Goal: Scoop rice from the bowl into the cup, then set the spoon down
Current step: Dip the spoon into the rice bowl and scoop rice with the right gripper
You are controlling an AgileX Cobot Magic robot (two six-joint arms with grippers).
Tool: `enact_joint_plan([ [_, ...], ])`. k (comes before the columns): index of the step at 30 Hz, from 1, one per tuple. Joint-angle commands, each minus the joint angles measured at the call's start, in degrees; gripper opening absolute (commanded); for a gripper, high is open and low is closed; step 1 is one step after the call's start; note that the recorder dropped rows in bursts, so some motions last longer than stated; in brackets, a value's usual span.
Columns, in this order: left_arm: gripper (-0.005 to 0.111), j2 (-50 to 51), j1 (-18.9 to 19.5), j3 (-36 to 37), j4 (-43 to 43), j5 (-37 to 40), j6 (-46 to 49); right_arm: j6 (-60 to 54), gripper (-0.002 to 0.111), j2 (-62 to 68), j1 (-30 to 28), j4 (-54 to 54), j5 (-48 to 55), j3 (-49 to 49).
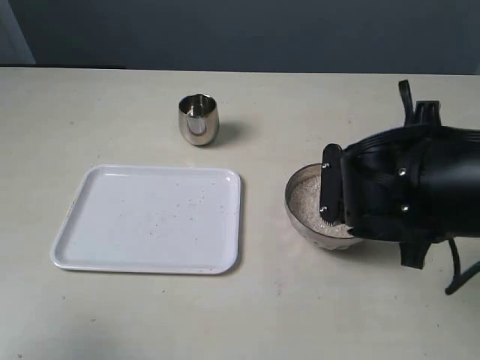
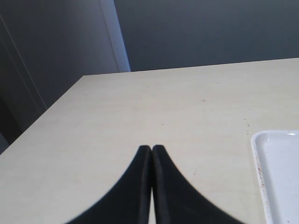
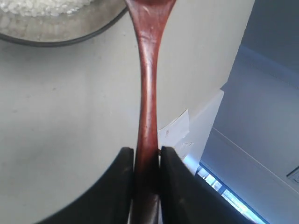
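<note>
a: which step is this?

b: the scoop itself, i'd judge. the right claw (image 3: 147, 151) has its jaws closed part way onto the handle of the spoon (image 3: 147, 93), pinching it from both sides. the arm hangs over the bowl (image 1: 294, 187), which sits right of the tray (image 1: 150, 217) on the tabletop (image 1: 300, 315).

a: which way does the spoon point?

b: its long axis runs straight out from the claw, in line with the jaws. the handle end is in the grip and the widening head end reaches over the bowl's rim towards the rice (image 1: 307, 202). the head itself is cut off in the right wrist view and the arm hides it in the exterior view, so i cannot tell whether it is loaded or how steeply it tilts.

a: and next?

b: lift with the head level, then carry left and far to the cup (image 1: 199, 118), which stands upright well apart from the bowl, beyond the tray. its mouth is narrow, so the tip needs to be centred and slow.

a: the other arm?

b: the left claw (image 2: 152, 154) has its jaws pressed together with nothing between them, over bare tabletop beside the tray's edge.
</note>
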Motion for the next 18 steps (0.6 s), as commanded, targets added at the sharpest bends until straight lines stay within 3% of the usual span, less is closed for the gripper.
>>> enact_joint_plan([
  [1, 0.0, -0.22, -0.39, -0.25, 0.19, -0.78, -0.25, 0.28, -0.001, 2.76, 0.25, -0.63, 0.12, 0.27],
  [18, 0.0, -0.22, -0.39, -0.25, 0.19, -0.78, -0.25, 1.28, -0.001, 8.57, 0.25, -1.13, 0.12, 0.05],
])
